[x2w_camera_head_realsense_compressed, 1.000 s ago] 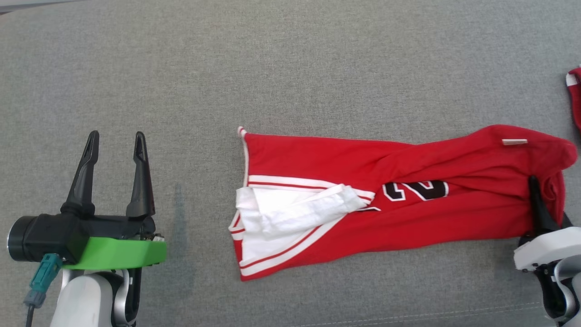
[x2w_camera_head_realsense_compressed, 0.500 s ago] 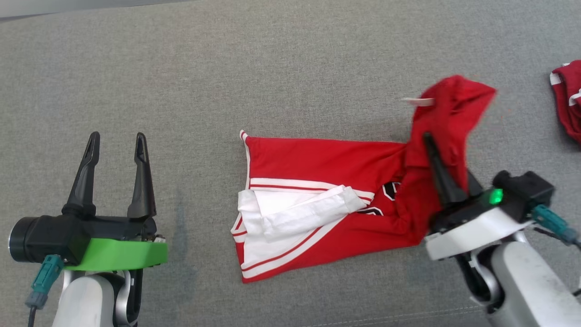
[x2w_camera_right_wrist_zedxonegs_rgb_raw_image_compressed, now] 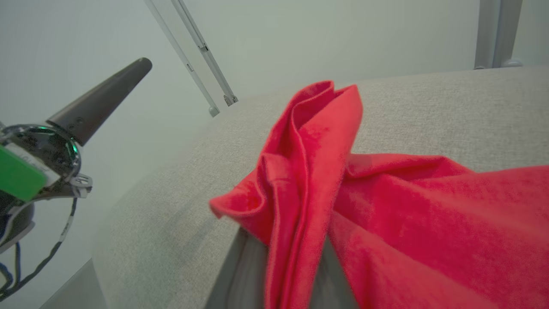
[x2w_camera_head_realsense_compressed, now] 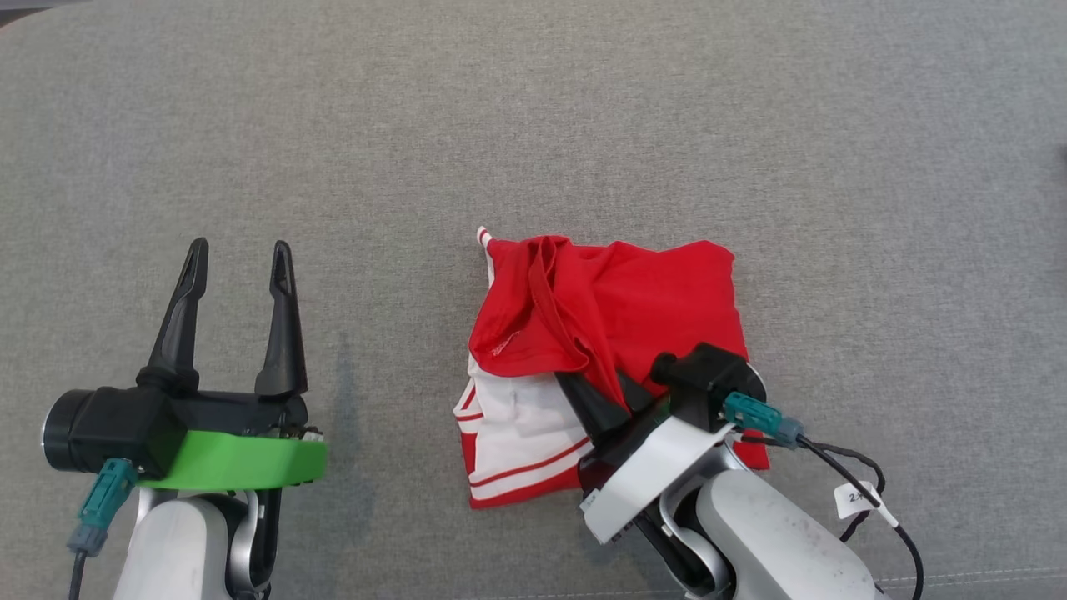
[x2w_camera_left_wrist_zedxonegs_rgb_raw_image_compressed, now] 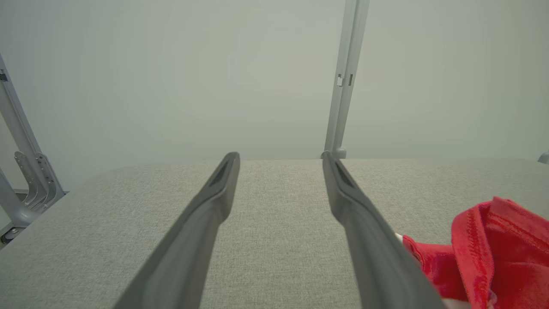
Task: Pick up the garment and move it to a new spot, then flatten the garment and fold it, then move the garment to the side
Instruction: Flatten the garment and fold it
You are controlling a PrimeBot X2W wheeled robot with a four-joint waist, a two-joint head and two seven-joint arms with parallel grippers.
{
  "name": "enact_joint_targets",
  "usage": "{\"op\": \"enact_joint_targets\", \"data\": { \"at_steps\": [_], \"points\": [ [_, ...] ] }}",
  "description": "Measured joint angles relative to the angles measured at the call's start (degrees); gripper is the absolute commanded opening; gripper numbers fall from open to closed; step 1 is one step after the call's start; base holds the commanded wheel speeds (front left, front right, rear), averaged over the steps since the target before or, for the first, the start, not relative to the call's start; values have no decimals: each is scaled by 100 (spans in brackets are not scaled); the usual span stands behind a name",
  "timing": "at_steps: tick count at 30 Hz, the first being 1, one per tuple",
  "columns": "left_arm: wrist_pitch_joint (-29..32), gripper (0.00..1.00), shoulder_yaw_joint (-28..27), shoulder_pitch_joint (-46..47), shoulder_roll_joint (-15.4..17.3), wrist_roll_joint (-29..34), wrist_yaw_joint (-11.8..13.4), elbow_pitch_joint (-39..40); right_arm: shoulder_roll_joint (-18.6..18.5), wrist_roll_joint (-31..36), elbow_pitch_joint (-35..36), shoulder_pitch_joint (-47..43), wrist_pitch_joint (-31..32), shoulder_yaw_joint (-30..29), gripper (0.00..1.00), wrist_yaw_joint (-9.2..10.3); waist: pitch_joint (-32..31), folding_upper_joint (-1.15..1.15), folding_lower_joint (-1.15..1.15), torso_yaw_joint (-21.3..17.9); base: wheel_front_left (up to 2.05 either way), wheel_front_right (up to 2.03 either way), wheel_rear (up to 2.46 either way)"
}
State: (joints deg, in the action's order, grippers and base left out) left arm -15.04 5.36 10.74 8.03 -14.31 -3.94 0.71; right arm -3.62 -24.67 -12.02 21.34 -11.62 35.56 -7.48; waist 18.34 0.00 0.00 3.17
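Item: red jersey garment point(x2w_camera_head_realsense_compressed: 642, 300), white-trimmed, doubled over mid grey woven surface point(x2w_camera_head_realsense_compressed: 533, 125). Right gripper point(x2w_camera_head_realsense_compressed: 607, 398): fingers pinched shut on its folded-over edge. Left gripper point(x2w_camera_head_realsense_compressed: 240, 246): fingers apart, empty, well aside. Advice: align edge over white hem point(x2w_camera_head_realsense_compressed: 517, 467), lower flat, then release

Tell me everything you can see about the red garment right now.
The garment is soft red cloth with a white, red-striped panel at its lower left in the head view. It lies doubled over and rumpled on the grey fabric surface, one red fold raised. The right gripper is shut on that fold.
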Motion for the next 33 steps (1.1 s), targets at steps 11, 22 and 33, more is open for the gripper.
{"op": "enact_joint_targets", "data": {
  "at_steps": [11,22,33],
  "points": [
    [0,100,-8,65,-116,45,-70,-68,63,-357,-583,279,-189,689,100,0,129,0,0,187,0,0,0],
    [0,100,-101,28,-153,126,-110,-127,73,80,203,261,-332,427,100,-1,-51,0,0,70,0,0,0],
    [0,100,-261,-193,-134,162,-49,-141,-211,911,1268,-683,-343,-1794,100,-1,-349,0,0,-135,0,0,0]
  ]
}}
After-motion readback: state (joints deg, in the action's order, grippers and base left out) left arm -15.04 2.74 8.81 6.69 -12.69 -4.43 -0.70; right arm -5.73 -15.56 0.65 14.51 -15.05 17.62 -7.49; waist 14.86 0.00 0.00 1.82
